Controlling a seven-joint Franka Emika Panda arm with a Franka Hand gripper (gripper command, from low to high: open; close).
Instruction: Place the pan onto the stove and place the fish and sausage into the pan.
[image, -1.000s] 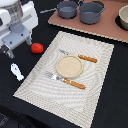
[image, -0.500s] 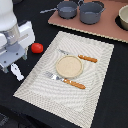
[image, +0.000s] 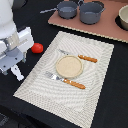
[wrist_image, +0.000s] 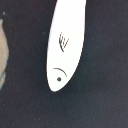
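Observation:
The white fish (image: 18, 74) lies on the dark table at the exterior view's left, beside the placemat; it fills the wrist view (wrist_image: 66, 45), eye end showing. My gripper (image: 13, 66) hangs right over the fish and hides part of it; its fingers are not clear in either view. The red sausage (image: 37, 48) lies on the table just beyond the gripper. The small dark pan (image: 66, 8) stands on the pinkish stove (image: 95, 29) at the far side, its thin handle pointing to the exterior view's left.
A larger grey pot (image: 92, 11) stands on the stove next to the pan. A pale woven placemat (image: 95, 85) holds a round beige plate (image: 69, 66) and orange-handled cutlery (image: 75, 84). A black burner (image: 123, 19) is at the far right.
The arm has come down a little towards the fish. The fish, the sausage and the pan have not moved.

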